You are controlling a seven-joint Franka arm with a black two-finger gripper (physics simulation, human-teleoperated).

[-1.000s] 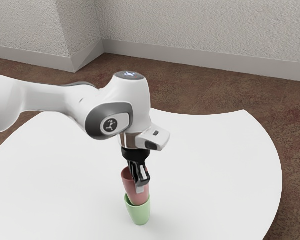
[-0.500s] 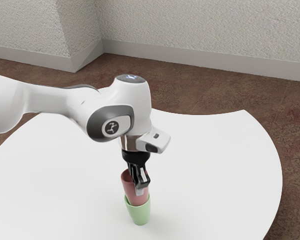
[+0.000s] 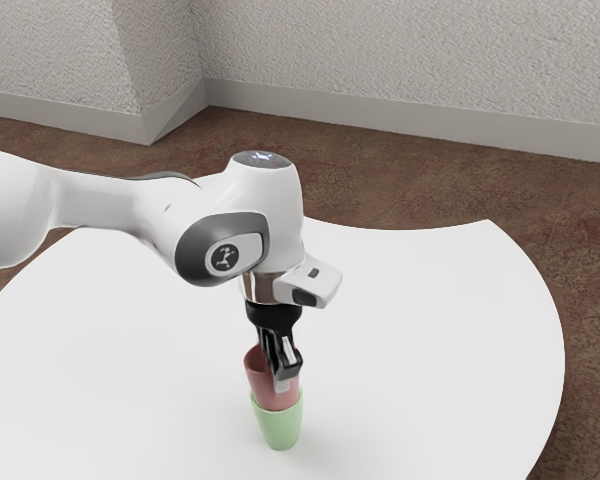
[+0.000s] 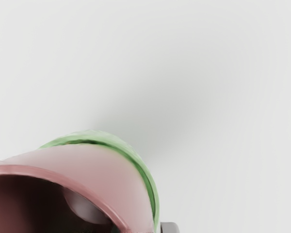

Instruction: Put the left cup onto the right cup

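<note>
Though the round white desk (image 3: 450,330) spreads open around both cups, its curved edge lies well apart toward the exterior view's right. The black two-finger claw (image 3: 284,375) pinches the rim of the dusty-red plastic cup (image 3: 257,378), which sits nested in the pale green plastic cup (image 3: 278,425). Mouth up, the red cup's long axis is near upright, leaning slightly toward the exterior view's left. Beyond the desk are brown carpet floor (image 3: 580,250) and textured pale walls (image 3: 430,50).
</note>
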